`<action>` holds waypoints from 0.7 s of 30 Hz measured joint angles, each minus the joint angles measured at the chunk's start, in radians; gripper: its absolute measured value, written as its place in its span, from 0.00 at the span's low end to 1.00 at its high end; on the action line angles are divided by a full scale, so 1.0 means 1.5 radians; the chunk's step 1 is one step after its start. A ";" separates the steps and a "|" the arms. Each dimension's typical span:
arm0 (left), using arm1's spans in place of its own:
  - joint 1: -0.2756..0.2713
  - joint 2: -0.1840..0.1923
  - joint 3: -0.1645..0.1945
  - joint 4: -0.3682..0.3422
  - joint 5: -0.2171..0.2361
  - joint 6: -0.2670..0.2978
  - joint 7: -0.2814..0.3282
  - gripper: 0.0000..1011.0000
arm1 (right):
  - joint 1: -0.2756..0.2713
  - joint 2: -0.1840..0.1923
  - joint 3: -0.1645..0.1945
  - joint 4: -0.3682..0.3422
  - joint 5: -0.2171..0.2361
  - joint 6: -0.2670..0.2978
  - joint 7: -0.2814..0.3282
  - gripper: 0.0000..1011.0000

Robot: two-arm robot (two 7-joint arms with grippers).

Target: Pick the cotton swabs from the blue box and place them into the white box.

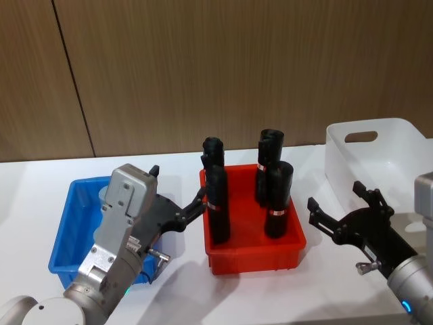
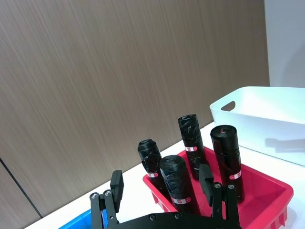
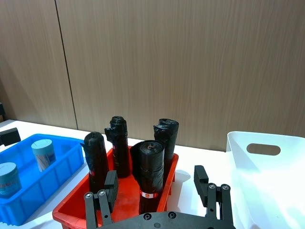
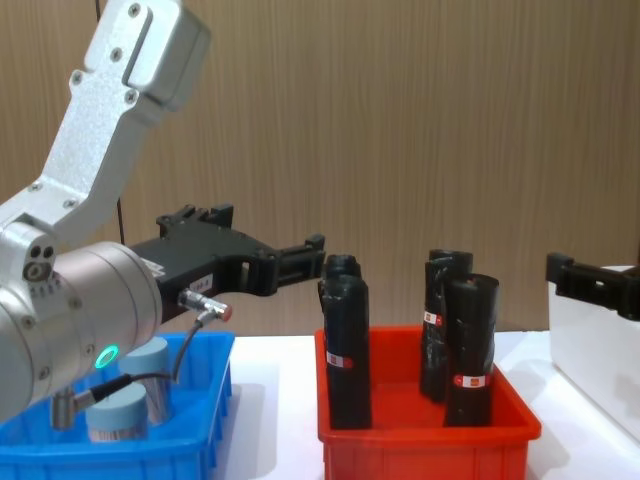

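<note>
My left gripper (image 1: 177, 184) hangs open and empty just left of the red bin (image 1: 254, 263). The cotton swabs (image 3: 42, 153) stand in the blue box (image 1: 67, 223), also left of that bin. I judge I should tip downward, centre on one jar and close below its lid, clear of the black rolls (image 1: 216, 203). My right gripper (image 1: 334, 193) waits open to the red bin's right, by the white box (image 1: 365, 157).

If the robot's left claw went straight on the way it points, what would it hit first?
Probably the nearest black roll standing in the red bin; the left gripper points at it, jaws open, though depth is unclear.
</note>
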 joint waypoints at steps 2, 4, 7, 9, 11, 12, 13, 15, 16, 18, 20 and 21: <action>0.000 0.000 0.000 0.000 0.000 0.000 0.000 0.99 | 0.000 0.000 0.000 0.000 0.000 0.000 0.000 0.99; 0.000 0.000 0.000 0.000 0.000 0.000 0.000 0.99 | 0.000 0.000 0.000 0.000 0.000 0.000 0.000 0.99; 0.000 0.000 0.000 0.000 0.000 0.000 0.000 0.99 | 0.000 0.000 0.000 0.000 0.000 0.000 0.000 0.99; 0.000 0.000 0.000 0.000 0.000 0.000 0.000 0.99 | 0.000 0.000 0.000 0.000 0.000 0.000 0.000 0.99; 0.000 0.000 0.000 0.000 0.000 0.000 0.000 0.99 | 0.000 0.000 0.000 0.000 0.000 0.000 0.000 0.99; 0.000 0.000 0.000 0.000 0.000 0.000 0.000 0.99 | 0.000 0.000 0.000 0.000 0.000 0.000 0.000 0.99; 0.000 0.000 0.000 0.000 0.000 0.000 0.000 0.99 | 0.000 0.000 0.000 0.000 0.000 0.000 0.000 0.99; 0.000 0.000 0.000 0.000 0.000 0.000 0.000 0.99 | 0.000 0.000 0.000 0.000 0.000 0.000 0.000 0.99; 0.000 0.000 0.000 0.000 0.000 0.000 0.000 0.99 | 0.000 0.000 0.000 0.000 0.000 0.000 0.000 0.99; 0.000 0.000 0.000 0.000 0.000 0.000 0.000 0.99 | 0.000 0.000 0.000 0.000 0.000 0.000 0.000 0.99; 0.000 0.000 0.000 0.000 0.000 0.000 0.000 0.99 | 0.000 0.000 0.000 0.000 0.000 0.000 0.000 0.99; 0.000 0.000 0.000 0.000 0.000 0.000 0.000 0.99 | 0.000 0.000 0.000 0.000 0.000 0.000 0.000 0.99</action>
